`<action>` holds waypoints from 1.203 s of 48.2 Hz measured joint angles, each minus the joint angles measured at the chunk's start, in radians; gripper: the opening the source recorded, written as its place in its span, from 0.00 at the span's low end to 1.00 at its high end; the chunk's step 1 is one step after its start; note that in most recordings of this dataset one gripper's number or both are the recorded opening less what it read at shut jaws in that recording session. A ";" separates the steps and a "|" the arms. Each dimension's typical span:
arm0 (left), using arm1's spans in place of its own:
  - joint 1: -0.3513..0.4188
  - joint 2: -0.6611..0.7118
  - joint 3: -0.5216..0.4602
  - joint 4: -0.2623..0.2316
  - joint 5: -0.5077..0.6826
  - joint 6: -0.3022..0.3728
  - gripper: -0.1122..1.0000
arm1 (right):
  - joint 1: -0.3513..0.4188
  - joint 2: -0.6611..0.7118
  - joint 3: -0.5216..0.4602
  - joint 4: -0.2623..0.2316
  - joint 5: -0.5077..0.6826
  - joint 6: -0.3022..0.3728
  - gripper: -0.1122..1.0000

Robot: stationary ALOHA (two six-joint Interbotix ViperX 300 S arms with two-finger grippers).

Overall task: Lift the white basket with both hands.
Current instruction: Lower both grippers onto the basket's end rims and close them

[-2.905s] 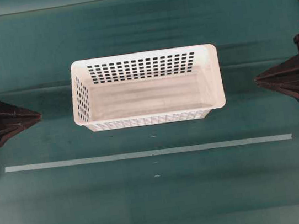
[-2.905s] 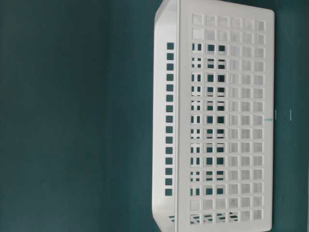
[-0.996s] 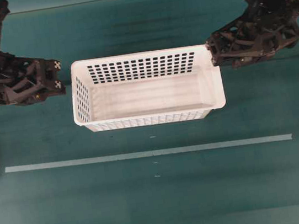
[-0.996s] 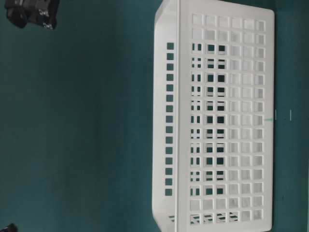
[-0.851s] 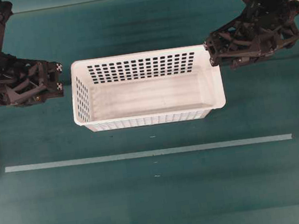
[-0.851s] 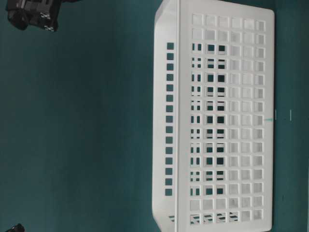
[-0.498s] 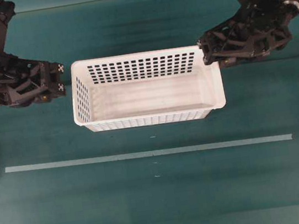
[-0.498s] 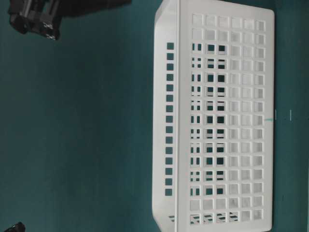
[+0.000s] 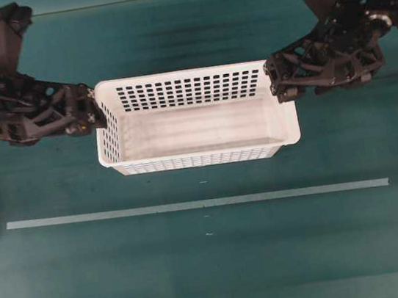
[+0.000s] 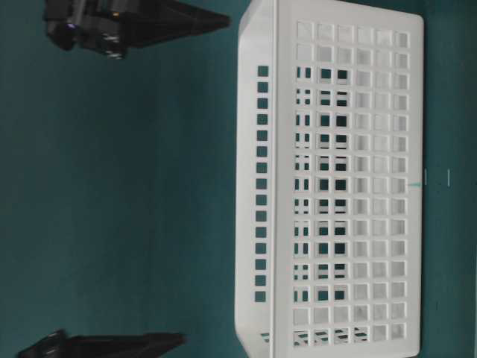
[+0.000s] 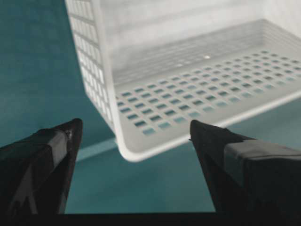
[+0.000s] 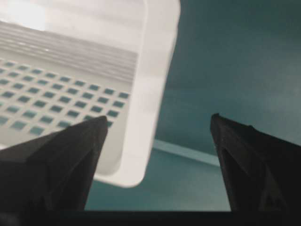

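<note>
This looks like a robot test station in a lab, not a home or a shop. The counter point(image 9: 217, 280) is covered by one plain dark green sheet, and a straight strip of pale tape point(image 9: 192, 204) is stuck across it as a marker line. Two black robot arms stand at its two sides, the left arm point(image 9: 8, 109) and the right arm point(image 9: 351, 42). Only one white basket point(image 9: 200, 160) lies on the counter.

No readable txt, labels, brands or nos. anywhere in these views.
</note>
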 measured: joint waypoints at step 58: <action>0.018 0.327 0.028 -0.003 -0.184 -0.003 0.92 | 0.020 0.164 0.097 -0.003 -0.310 0.135 0.91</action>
